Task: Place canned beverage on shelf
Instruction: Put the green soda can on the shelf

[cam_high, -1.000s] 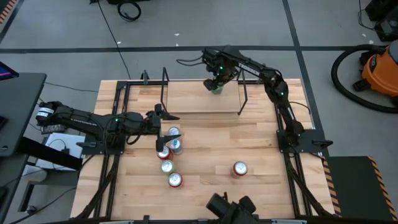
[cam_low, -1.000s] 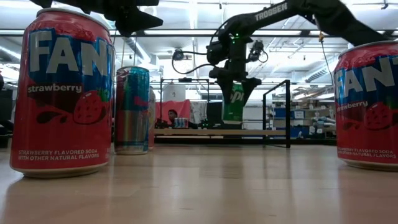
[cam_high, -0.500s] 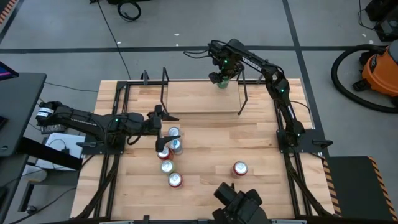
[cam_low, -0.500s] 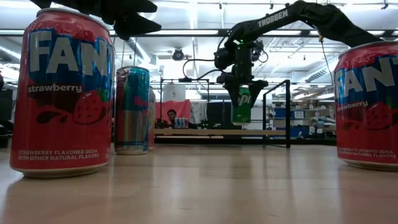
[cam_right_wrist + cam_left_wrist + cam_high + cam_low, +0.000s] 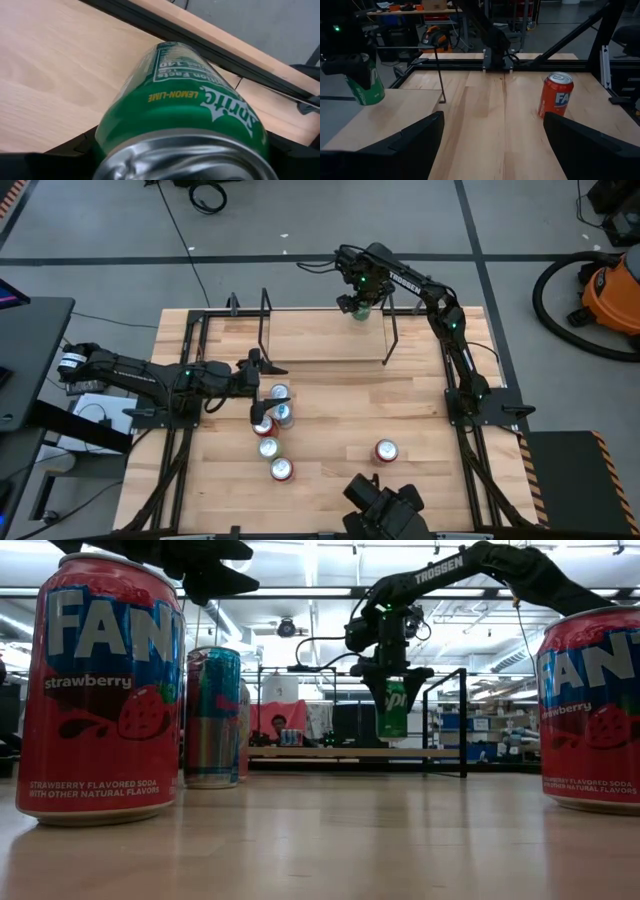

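Observation:
A green Sprite can (image 5: 392,710) hangs in my right gripper (image 5: 390,678) just above the right part of the shelf (image 5: 320,338), a low light-wood plank with black rod uprights at the table's far side. The can also shows in the right wrist view (image 5: 185,110) and the left wrist view (image 5: 367,82). My left gripper (image 5: 266,388) is open and empty. It hovers above a cluster of cans (image 5: 280,392) at the table's left middle. My right gripper pinches the green can's side wall near its top rim (image 5: 107,132) between its two fingers, one on each side. The fingers (image 5: 378,675) come from above, pointing down. The can hangs below them, slightly tilted, its bottom clear of the shelf plank.
Several cans stand in the cluster under my left gripper; a red Fanta can (image 5: 385,451) stands alone toward the near right and also shows in the left wrist view (image 5: 556,95). Black frame rails run along the table's left and right sides. The shelf's left part is bare wood.
My right gripper has carried the green can toward the table's far edge and a little to the right over the shelf, then held still. The can has stayed in the shut fingers, clear of the plank.

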